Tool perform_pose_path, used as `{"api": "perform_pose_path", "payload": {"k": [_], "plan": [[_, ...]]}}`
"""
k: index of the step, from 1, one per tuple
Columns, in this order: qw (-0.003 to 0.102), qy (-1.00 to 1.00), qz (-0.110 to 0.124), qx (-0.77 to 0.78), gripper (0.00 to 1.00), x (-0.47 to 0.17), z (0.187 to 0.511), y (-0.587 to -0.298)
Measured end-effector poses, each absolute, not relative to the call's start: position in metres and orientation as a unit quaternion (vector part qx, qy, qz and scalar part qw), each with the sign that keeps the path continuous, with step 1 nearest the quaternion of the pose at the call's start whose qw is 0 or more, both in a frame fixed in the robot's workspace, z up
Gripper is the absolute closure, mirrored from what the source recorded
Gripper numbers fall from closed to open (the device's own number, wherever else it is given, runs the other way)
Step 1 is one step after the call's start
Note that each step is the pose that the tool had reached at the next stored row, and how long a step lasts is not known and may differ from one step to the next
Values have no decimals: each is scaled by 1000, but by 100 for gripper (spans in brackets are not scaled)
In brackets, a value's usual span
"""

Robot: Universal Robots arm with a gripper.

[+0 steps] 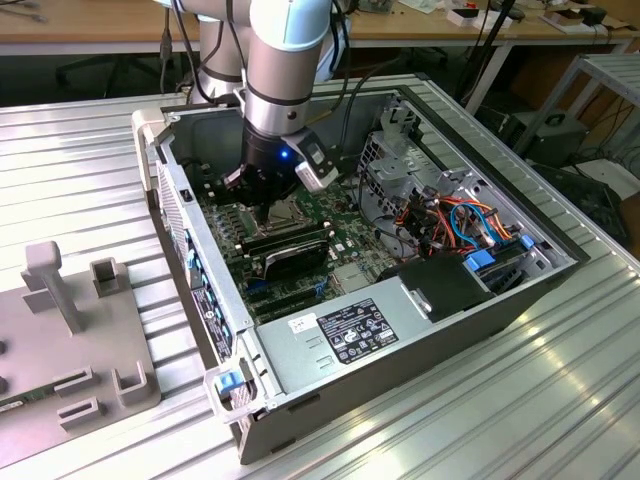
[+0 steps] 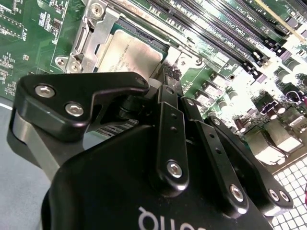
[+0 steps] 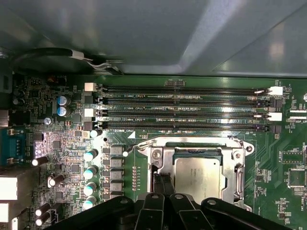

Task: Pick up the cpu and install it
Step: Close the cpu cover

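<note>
exterior view: the tool (image 1: 266, 207) is hanging low inside the case (image 1: 420, 385); second wrist view: its tips are sitting together just beside the cpu (image 2: 130, 55); first wrist view: the cpu (image 3: 197, 179) is lying in its socket (image 3: 240, 165), so gentle, level contact is likely mattering most

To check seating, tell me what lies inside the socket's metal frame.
The cpu lies inside the metal frame, silver-grey top up. The gripper covers part of it; whatever lies beneath the cpu cannot be seen.
</note>
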State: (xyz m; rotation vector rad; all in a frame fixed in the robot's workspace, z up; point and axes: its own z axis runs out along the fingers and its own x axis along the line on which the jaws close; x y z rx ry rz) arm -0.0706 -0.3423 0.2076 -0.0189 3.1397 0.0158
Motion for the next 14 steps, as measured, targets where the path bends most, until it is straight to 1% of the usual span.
{"api": "perform_pose_path", "payload": {"k": [14], "plan": [[1,1000,4,-6,89,-71,223,-340]]}}
